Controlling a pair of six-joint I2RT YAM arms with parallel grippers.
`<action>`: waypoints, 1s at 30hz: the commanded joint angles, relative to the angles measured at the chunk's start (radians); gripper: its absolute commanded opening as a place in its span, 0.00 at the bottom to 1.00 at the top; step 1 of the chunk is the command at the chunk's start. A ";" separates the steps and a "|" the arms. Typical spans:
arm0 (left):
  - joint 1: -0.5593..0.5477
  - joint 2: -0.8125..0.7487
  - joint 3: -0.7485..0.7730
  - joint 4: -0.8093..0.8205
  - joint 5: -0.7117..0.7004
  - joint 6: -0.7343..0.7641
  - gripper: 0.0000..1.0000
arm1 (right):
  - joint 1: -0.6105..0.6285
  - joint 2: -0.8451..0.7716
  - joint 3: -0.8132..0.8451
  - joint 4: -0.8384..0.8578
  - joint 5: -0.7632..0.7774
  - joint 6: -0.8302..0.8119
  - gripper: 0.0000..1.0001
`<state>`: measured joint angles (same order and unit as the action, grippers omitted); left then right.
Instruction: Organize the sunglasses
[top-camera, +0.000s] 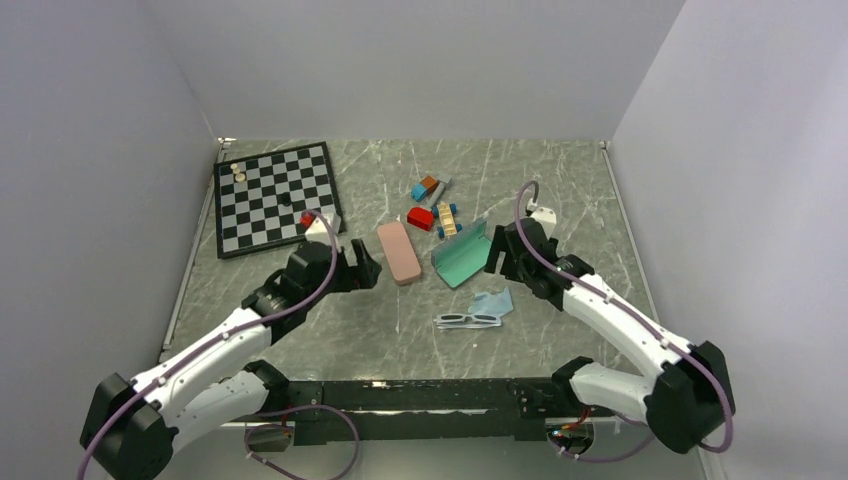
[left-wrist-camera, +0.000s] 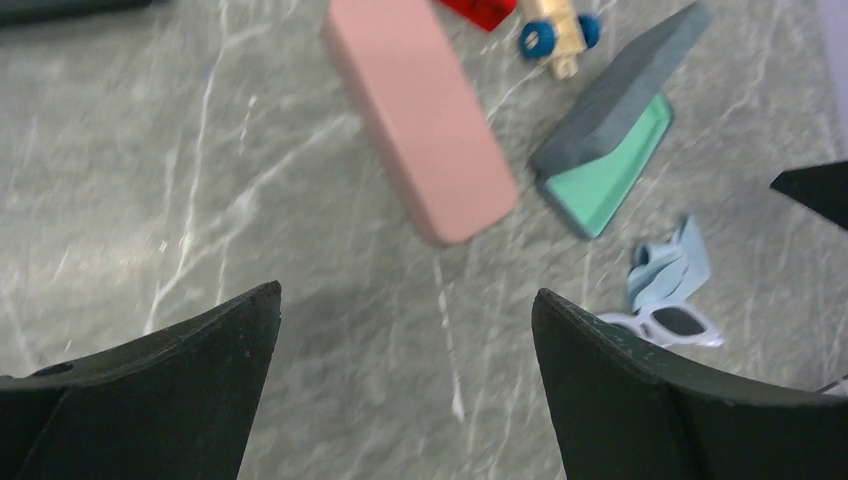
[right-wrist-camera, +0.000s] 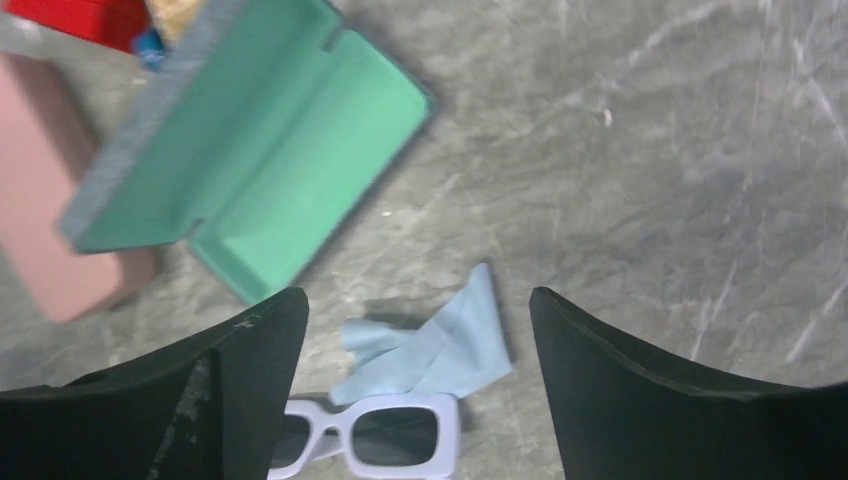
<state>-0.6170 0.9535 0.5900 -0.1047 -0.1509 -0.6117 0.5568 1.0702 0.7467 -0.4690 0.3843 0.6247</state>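
Showing overhead and both wrist views, chessboard (top-camera: 275, 198) at table (top-camera: 580, 200) left edge; left gripper (top-camera: 365, 268), right gripper (top-camera: 497, 255) spread, empty; white sunglasses (top-camera: 468, 321) in open space.

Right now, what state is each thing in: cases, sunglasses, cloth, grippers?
pink case, shut, lying flat.
slate-blue case, open, green inside empty.
white sunglasses, lying loose, unheld.
light blue cloth, crumpled by the sunglasses.
left gripper, open, empty.
right gripper, open, empty.

- The left arm (top-camera: 220, 345) reaches forward and inward; the left gripper (top-camera: 366, 268) has its fingers (left-wrist-camera: 180, 370) spread wide, empty.
- The right arm (top-camera: 620, 320) angles inward; the right gripper (top-camera: 496, 258) is likewise wide apart, empty.
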 joint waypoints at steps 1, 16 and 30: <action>0.000 -0.128 -0.079 -0.049 0.001 -0.059 0.99 | -0.098 0.100 -0.034 0.013 -0.133 0.036 0.81; 0.005 -0.134 -0.097 -0.064 0.006 -0.040 0.99 | -0.126 0.377 -0.059 0.108 -0.150 0.035 0.38; 0.007 -0.140 -0.096 -0.003 0.066 -0.023 0.99 | -0.123 0.187 -0.031 0.068 -0.112 -0.047 0.00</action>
<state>-0.6144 0.8356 0.4816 -0.1661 -0.1238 -0.6472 0.4351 1.3655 0.6762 -0.3958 0.2569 0.6285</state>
